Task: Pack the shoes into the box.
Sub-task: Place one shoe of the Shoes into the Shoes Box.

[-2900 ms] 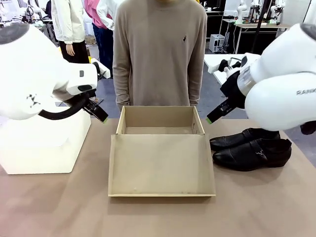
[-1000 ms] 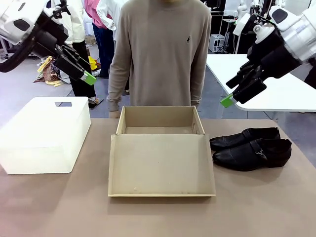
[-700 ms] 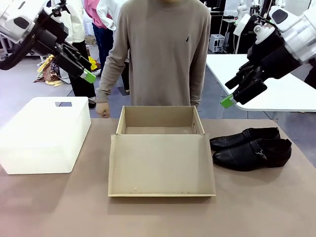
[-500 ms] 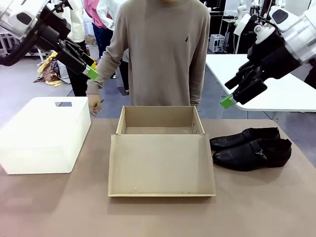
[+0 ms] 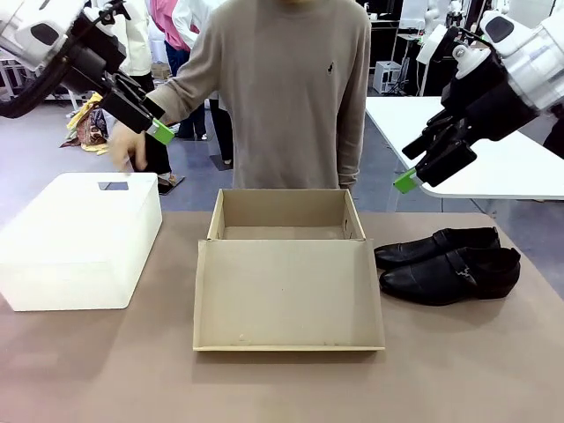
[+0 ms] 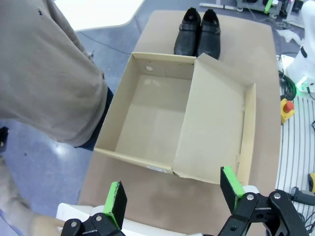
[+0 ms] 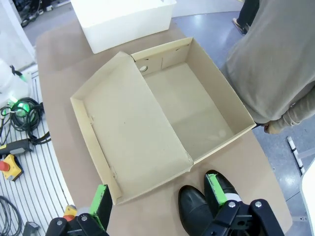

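Note:
The black shoes (image 5: 449, 264) lie side by side on the table, right of the tan box (image 5: 284, 227), toes toward it; they also show in the left wrist view (image 6: 197, 33) and the right wrist view (image 7: 203, 205). The box stands open and empty, its lid (image 5: 287, 295) folded flat toward me. My left gripper (image 5: 152, 127) hangs high at the upper left, open and empty (image 6: 172, 194). High at the right, above the shoes, my right gripper (image 5: 414, 172) is open and empty too (image 7: 160, 194).
A white plastic bin (image 5: 79, 240) stands left of the box. A person in a beige sweater (image 5: 286, 88) stands behind the box, one hand (image 5: 123, 145) reaching out toward the bin, near my left gripper. Bare table lies in front of the lid.
The person's arm has swung out to the left, from beside the body to above the bin. My left gripper rose clearly; the right gripper rose too and moved sideways.

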`<move>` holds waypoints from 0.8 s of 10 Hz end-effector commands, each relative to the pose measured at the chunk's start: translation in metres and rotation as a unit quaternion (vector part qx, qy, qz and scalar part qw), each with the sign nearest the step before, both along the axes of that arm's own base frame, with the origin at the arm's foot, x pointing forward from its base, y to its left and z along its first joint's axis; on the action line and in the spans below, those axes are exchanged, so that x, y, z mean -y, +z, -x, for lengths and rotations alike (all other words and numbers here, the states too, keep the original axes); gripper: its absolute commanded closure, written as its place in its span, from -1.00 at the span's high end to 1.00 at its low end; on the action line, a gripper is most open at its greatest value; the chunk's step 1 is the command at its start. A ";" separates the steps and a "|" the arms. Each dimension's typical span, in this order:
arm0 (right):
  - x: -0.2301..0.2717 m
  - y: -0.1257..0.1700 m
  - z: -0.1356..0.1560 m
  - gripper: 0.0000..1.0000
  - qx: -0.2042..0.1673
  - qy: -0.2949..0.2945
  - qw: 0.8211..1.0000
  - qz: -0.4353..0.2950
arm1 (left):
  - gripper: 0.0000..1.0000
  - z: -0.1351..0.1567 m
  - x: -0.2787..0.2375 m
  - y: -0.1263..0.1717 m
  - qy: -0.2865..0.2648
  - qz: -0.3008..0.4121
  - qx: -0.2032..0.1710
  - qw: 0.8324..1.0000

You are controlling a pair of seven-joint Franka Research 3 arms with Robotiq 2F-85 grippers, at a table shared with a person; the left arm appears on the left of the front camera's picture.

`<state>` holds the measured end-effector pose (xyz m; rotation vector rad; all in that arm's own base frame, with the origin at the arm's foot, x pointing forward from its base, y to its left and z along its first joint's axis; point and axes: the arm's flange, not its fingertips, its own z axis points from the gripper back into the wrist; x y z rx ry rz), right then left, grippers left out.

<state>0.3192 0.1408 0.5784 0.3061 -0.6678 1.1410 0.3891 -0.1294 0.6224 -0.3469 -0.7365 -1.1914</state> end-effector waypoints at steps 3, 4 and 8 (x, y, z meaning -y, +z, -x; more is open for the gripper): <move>0.000 0.000 0.000 1.00 -0.002 0.004 1.000 -0.004 | 1.00 0.002 -0.003 -0.003 -0.011 0.009 0.003 1.000; 0.000 0.000 0.000 1.00 0.000 0.000 1.000 0.000 | 1.00 0.002 -0.003 -0.003 -0.011 0.009 0.003 1.000; 0.033 0.031 -0.038 1.00 0.019 0.008 0.996 0.090 | 1.00 0.002 -0.003 -0.003 -0.011 0.009 0.003 1.000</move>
